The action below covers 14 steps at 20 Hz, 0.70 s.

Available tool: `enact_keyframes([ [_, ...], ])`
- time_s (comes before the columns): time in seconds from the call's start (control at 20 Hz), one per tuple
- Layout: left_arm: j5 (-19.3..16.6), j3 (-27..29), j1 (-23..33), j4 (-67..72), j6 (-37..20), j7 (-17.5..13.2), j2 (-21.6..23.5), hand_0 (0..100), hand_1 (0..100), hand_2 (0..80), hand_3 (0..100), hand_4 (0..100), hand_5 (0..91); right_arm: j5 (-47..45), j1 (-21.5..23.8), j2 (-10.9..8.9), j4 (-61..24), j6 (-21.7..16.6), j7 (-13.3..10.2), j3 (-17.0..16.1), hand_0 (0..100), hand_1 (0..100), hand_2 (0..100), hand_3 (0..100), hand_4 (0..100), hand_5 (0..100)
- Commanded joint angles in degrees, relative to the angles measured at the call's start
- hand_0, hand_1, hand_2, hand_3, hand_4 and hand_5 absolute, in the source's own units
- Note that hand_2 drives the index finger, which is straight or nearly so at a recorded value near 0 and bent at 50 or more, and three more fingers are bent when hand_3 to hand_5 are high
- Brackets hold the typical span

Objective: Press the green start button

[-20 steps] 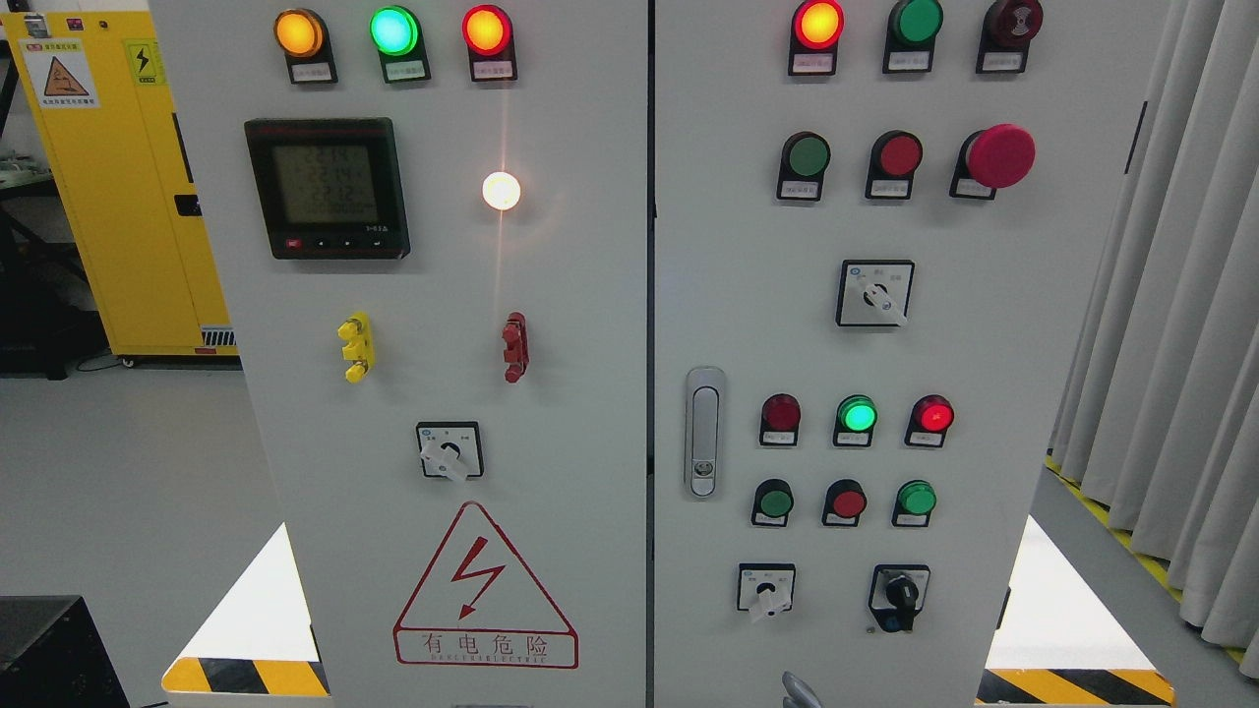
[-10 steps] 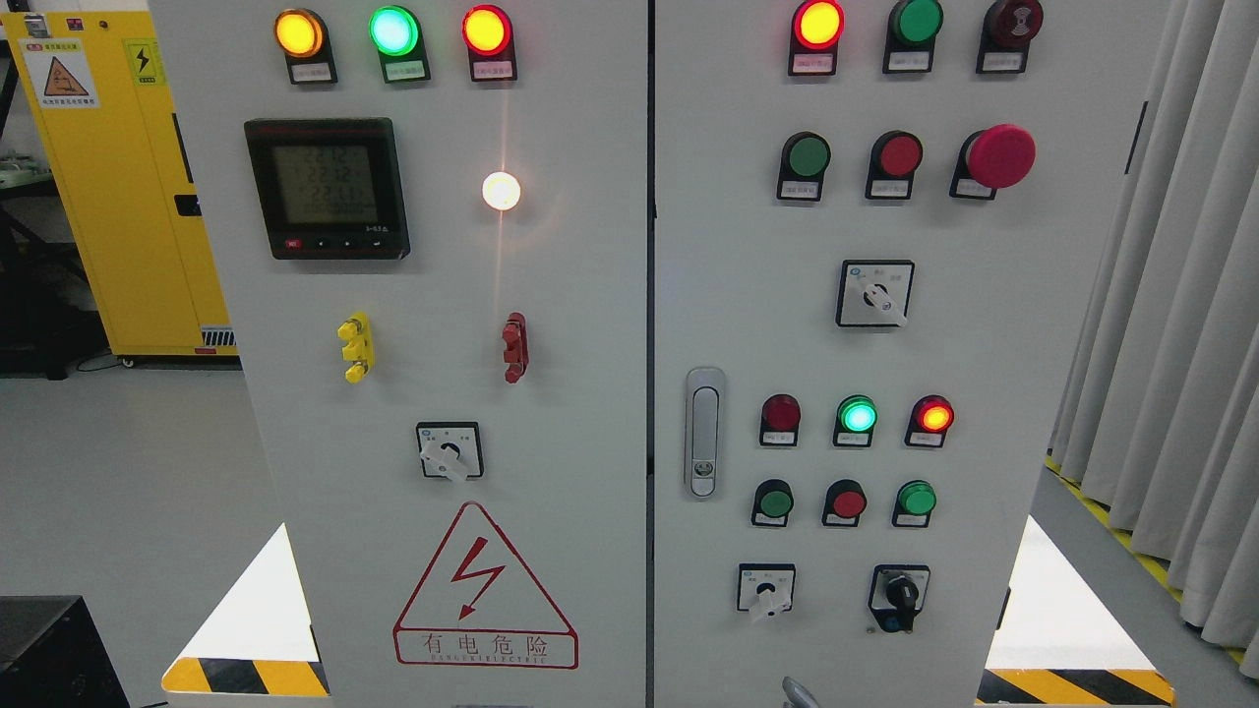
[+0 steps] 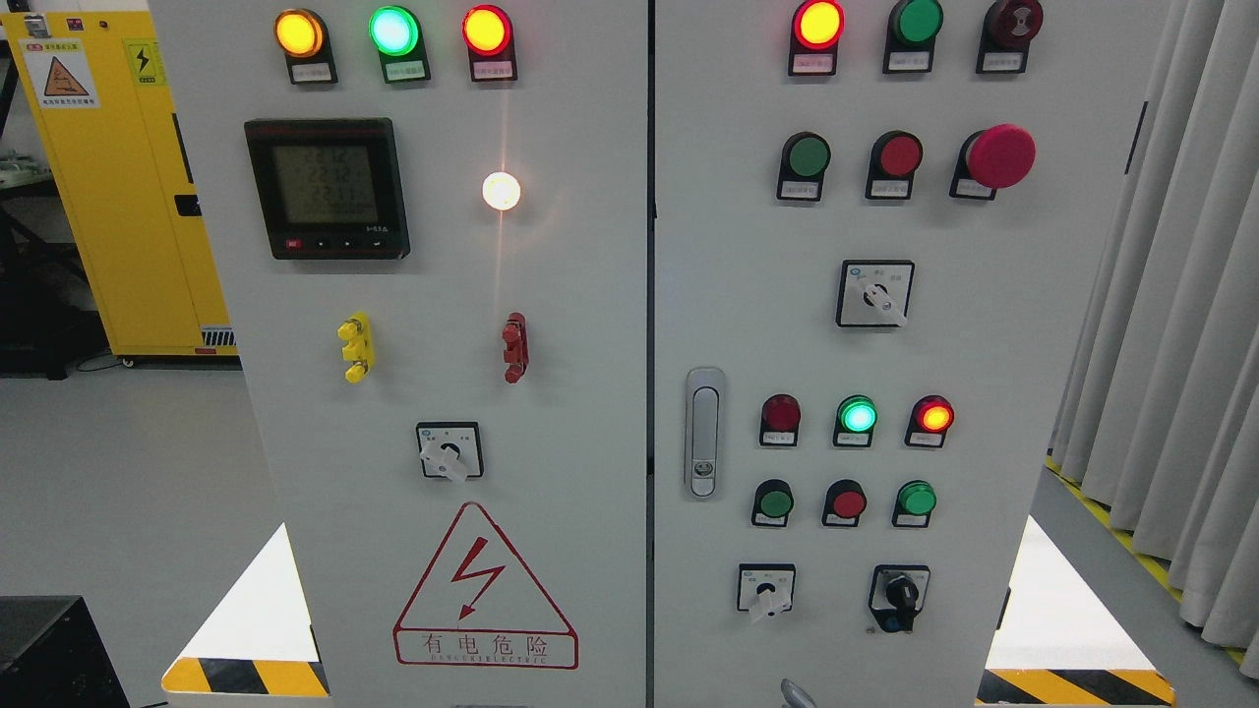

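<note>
We face a grey cabinet (image 3: 590,295) with two doors. On the right door, three green buttons show, and their labels are too small to tell which is the start one. The upper green button (image 3: 808,155) sits at 9 o'clock from a red button (image 3: 899,154), with a big red mushroom button (image 3: 1000,155) at that one's 3 o'clock. Lower down, a left green button (image 3: 775,501) and a right green button (image 3: 917,498) flank another red one (image 3: 847,502). At 12 o'clock from that row, a green lamp (image 3: 858,416) glows between a dark red lamp (image 3: 781,412) and a lit red lamp (image 3: 932,416). A door handle (image 3: 702,431) stands at 9 o'clock from these lamps.

Only a grey sliver of our right hand (image 3: 793,694) shows at the bottom edge, at 6 o'clock from the left green button and well apart from it. We cannot tell whether the hand is open or closed.
</note>
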Motion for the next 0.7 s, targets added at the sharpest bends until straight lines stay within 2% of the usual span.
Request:
enact_keyframes([
  [0.0, 0.02, 0.02, 0.01, 0.00, 0.05, -0.05, 0.04, 12, 56, 0.0, 0, 0, 0.0, 16.99, -0.58, 0.08, 0.85, -3.56, -2.97, -5.63, 44, 73, 0, 63, 75, 70],
  [0.05, 0.02, 0.02, -0.08, 0.00, 0.05, -0.05, 0.05, 12, 56, 0.0, 0, 0, 0.0, 21.20, -0.84, 0.08, 0.68, -4.80, -4.20, -6.69, 46, 75, 0, 73, 83, 79],
  [0.1, -0.07, 0.02, 0.00, 0.00, 0.05, -0.05, -0.04, 12, 56, 0.0, 0, 0, 0.0, 23.25, -0.93, 0.34, 0.33, -5.16, -4.65, -7.31, 47, 75, 0, 74, 84, 81],
  [0.15, 0.02, 0.02, 0.01, 0.00, 0.05, -0.05, -0.04, 12, 56, 0.0, 0, 0, 0.0, 24.40, -1.11, 0.61, -0.02, -5.25, -4.74, -7.57, 49, 77, 0, 81, 89, 84],
  [0.4, 0.02, -0.07, -0.08, 0.00, 0.05, -0.05, 0.05, 12, 56, 0.0, 0, 0, 0.0, 37.30, -3.57, 0.87, -1.43, -5.16, -5.00, -10.21, 48, 79, 0, 86, 92, 93],
  [0.5, 0.02, -0.07, 0.01, 0.00, 0.05, -0.05, 0.05, 12, 56, 0.0, 0, 0, 0.0, 41.44, -4.36, 1.14, -1.96, -4.90, -6.14, -10.48, 48, 81, 0, 88, 92, 95],
  [0.65, 0.02, -0.07, 0.01, 0.00, 0.05, -0.05, 0.05, 12, 56, 0.0, 0, 0, 0.0, 47.51, -6.38, 1.49, -3.54, -4.02, -7.03, -13.28, 47, 83, 0, 88, 92, 96],
])
